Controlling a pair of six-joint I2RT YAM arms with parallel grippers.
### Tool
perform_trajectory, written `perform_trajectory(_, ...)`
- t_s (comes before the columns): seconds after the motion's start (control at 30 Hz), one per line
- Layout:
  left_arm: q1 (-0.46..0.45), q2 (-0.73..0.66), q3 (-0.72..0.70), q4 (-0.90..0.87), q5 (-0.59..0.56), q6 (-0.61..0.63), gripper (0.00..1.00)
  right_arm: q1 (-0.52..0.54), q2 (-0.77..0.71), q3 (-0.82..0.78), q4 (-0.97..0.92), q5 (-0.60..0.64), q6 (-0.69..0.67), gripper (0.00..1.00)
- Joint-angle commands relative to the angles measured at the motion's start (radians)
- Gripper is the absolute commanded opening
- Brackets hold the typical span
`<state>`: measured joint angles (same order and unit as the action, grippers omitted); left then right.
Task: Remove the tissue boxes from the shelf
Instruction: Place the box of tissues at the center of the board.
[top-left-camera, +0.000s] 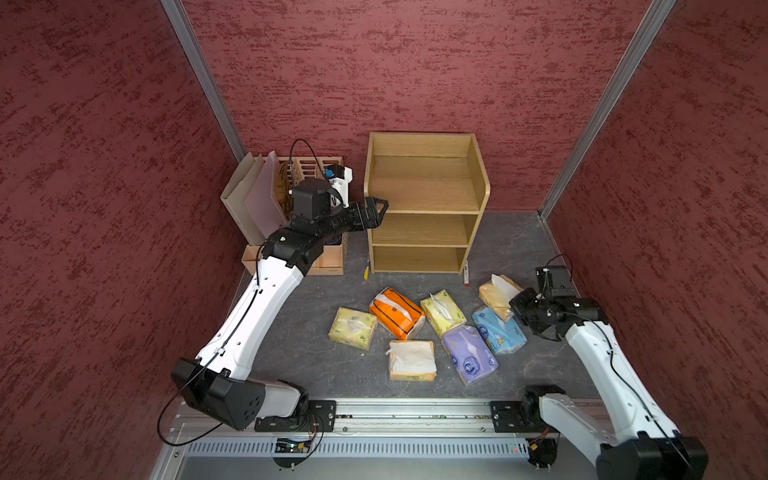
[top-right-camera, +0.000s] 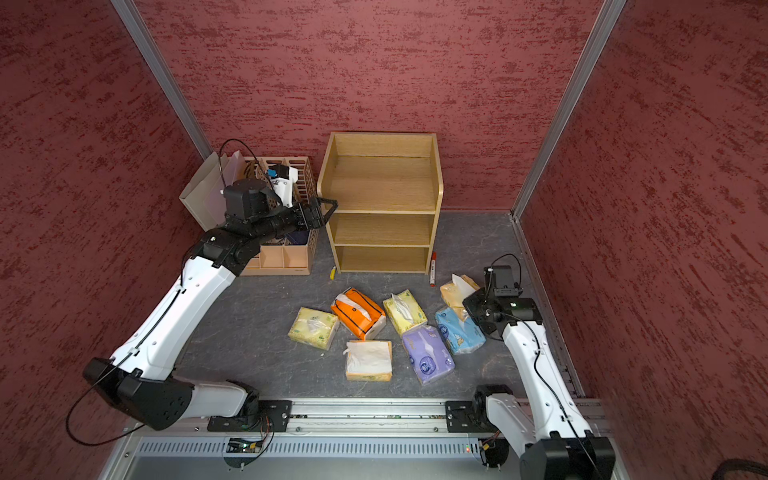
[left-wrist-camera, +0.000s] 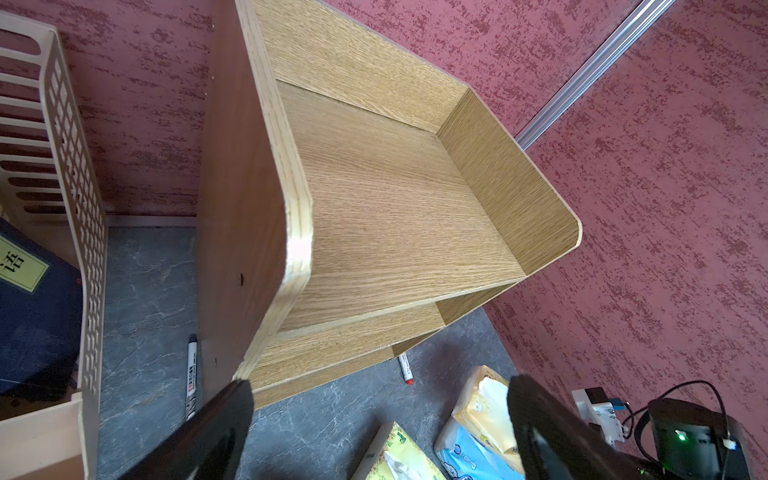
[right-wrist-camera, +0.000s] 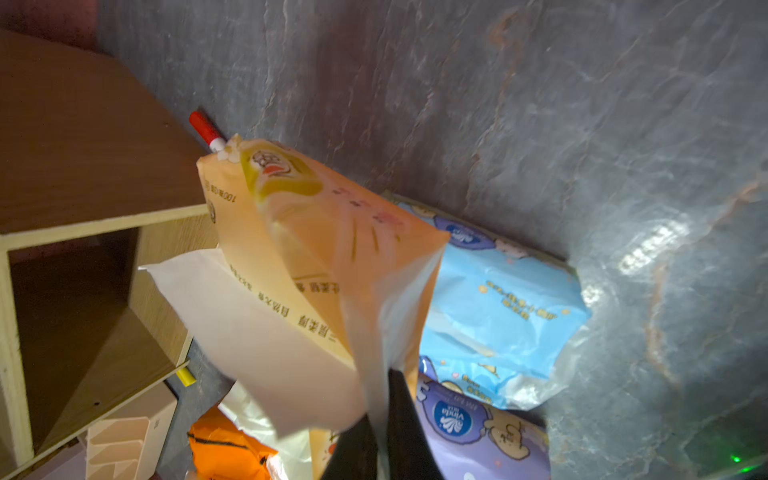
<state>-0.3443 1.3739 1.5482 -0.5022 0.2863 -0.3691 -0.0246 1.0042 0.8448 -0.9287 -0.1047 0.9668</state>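
Observation:
The light-wood shelf (top-left-camera: 424, 195) (top-right-camera: 382, 187) (left-wrist-camera: 395, 208) stands against the back wall, and no tier that shows holds anything. Several tissue boxes lie on the grey floor in front of it: pale yellow (top-left-camera: 353, 328), orange with black lines (top-left-camera: 397, 313), yellow (top-left-camera: 442, 311), beige with white tissue (top-left-camera: 412, 360), purple (top-left-camera: 469, 353) and light blue (top-left-camera: 498, 330). My right gripper (top-left-camera: 515, 305) (right-wrist-camera: 384, 395) is shut on the wrapper end of the tan-orange pack (top-left-camera: 496, 293) (right-wrist-camera: 316, 249), which overlaps the light blue one. My left gripper (top-left-camera: 381, 210) (left-wrist-camera: 378, 382) is open and holds nothing, beside the shelf's left panel.
A beige slotted file organizer (top-left-camera: 316, 166) with a navy booklet (left-wrist-camera: 33, 299) stands left of the shelf, under my left arm. A red-capped marker (top-left-camera: 466, 274) and a yellow-capped one (top-left-camera: 366, 272) lie at the shelf's foot. Red walls close three sides; a metal rail (top-left-camera: 415, 411) runs along the front.

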Motion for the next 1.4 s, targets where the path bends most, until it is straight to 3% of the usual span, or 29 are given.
perform_trajectory(0.0, 0.009, -0.026, -0.001, 0.0, -0.005, 0.012, 1.0, -0.063, 0.069, 0.038, 0.08, -0.059, -0.087, 0.0)
perform_trajectory(0.27, 0.04, -0.064, 0.0, -0.059, -0.016, 0.04, 1.0, -0.143, 0.313, 0.154, 0.195, -0.062, -0.21, 0.0)
perform_trajectory(0.5, 0.065, -0.079, -0.005, -0.092, -0.023, 0.058, 1.0, -0.26, 0.406, 0.187, 0.2, -0.053, -0.318, 0.0)
perform_trajectory(0.97, 0.071, -0.072, -0.03, -0.045, -0.03, 0.042, 1.0, -0.268, 0.267, -0.059, 0.127, 0.02, -0.342, 0.0)
perform_trajectory(1.0, 0.071, -0.07, -0.035, -0.041, -0.028, 0.04, 1.0, -0.268, 0.251, -0.075, 0.126, 0.022, -0.333, 0.05)
perform_trajectory(1.03, 0.071, -0.067, -0.039, -0.036, -0.025, 0.038, 1.0, -0.268, 0.237, -0.086, 0.124, 0.021, -0.324, 0.17)
perform_trajectory(1.1, 0.073, -0.061, -0.04, -0.031, -0.021, 0.035, 1.0, -0.268, 0.214, -0.097, 0.119, 0.018, -0.306, 0.47)
perform_trajectory(1.37, 0.1, -0.082, -0.086, 0.01, -0.112, 0.039, 1.0, -0.268, 0.043, -0.065, 0.114, 0.024, -0.313, 0.77)
